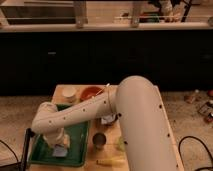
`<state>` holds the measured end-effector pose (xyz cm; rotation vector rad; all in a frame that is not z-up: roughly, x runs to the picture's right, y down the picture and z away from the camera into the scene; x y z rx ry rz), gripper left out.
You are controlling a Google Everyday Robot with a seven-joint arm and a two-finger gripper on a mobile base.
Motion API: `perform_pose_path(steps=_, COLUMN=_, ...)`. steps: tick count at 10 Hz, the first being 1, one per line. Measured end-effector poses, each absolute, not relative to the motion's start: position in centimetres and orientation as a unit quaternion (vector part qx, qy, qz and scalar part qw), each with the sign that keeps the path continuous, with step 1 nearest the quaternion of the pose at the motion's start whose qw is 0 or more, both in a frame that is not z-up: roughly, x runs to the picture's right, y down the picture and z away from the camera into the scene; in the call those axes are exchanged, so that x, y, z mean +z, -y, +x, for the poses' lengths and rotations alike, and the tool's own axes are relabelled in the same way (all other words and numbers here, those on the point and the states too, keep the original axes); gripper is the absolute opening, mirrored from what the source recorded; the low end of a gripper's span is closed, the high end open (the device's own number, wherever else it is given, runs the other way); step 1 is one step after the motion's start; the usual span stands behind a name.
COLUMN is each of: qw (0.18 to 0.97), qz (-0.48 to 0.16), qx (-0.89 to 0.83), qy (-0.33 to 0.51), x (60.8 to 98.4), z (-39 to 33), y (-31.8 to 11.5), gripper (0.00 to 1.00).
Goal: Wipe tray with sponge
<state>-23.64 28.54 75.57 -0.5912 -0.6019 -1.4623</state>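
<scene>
The dark green tray (75, 150) lies at the front left of the wooden table. The pale blue-grey sponge (60, 151) rests on the tray's floor near its front left part. My gripper (61, 146) reaches straight down over the tray and sits right on top of the sponge. The white arm (85, 114) sweeps from the right across the table and covers part of the tray's back rim.
An orange-red bowl (91, 92) and a pale cup (69, 92) stand behind the tray. A metal cup (99, 140) stands right of the tray. A yellow oblong thing (111, 161) lies at the front edge. A dark counter runs behind the table.
</scene>
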Motion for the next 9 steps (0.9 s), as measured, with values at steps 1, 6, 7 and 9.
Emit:
perform_pose_path(steps=1, qw=0.675, qz=-0.265, qx=-0.638, qy=0.258, x=75.7, z=-22.0, y=-28.0, gripper=0.05)
perform_pose_path(steps=6, qw=0.708, qz=-0.261, qx=-0.618, qy=0.22, x=77.3, z=-20.9, y=-23.9, gripper=0.05)
perform_pose_path(steps=7, qw=0.712, qz=-0.257, qx=-0.618, qy=0.213, x=77.9, z=-21.1, y=-23.2, gripper=0.05)
perform_pose_path(steps=9, qw=0.716, qz=-0.251, qx=-0.619, qy=0.204, x=79.4, z=-22.5, y=-21.9, gripper=0.05)
